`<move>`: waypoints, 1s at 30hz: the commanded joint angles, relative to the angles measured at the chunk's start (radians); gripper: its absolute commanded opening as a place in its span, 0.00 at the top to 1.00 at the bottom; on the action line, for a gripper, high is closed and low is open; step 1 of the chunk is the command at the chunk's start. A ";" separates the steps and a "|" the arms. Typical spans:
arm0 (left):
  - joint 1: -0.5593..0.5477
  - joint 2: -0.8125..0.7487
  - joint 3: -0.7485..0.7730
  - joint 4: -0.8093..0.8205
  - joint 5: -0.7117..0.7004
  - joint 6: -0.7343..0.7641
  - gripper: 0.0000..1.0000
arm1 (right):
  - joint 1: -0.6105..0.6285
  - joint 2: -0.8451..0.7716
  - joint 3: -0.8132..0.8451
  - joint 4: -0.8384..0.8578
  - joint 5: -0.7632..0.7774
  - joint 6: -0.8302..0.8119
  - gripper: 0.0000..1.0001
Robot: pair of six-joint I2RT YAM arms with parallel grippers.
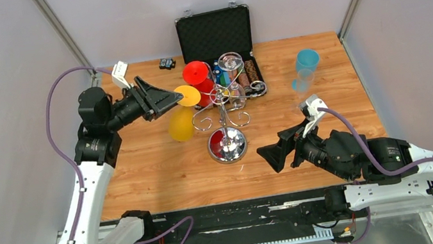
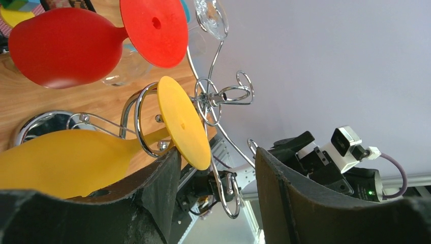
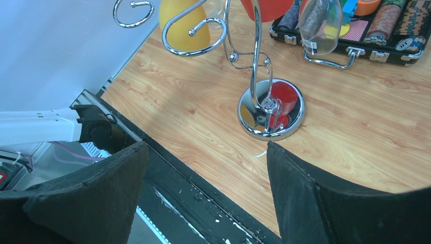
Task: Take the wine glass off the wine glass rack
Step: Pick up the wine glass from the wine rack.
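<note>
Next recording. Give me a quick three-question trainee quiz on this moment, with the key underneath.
1. True or false: the yellow wine glass stands upright on the table.
2. Which pincer has the yellow glass's foot at its mouth? A) left pincer B) right pincer C) neither
3. What colour is the glass standing apart from the wine glass rack?

Key:
1. False. It hangs foot-up from the rack.
2. A. Its jaws are open and not closed on the foot.
3. Blue. The blue glass stands on the table to the right of the rack.
</note>
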 commanded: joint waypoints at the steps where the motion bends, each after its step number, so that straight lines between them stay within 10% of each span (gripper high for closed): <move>1: -0.012 0.012 0.032 0.016 -0.009 0.016 0.37 | -0.002 -0.003 -0.002 0.038 0.012 0.003 0.16; 15: -0.037 0.067 0.038 0.006 -0.035 0.034 0.43 | -0.002 -0.016 -0.006 0.038 0.017 -0.004 0.15; 30: -0.048 0.086 0.058 -0.034 -0.033 0.061 0.96 | -0.002 -0.044 -0.029 0.038 0.028 0.001 0.15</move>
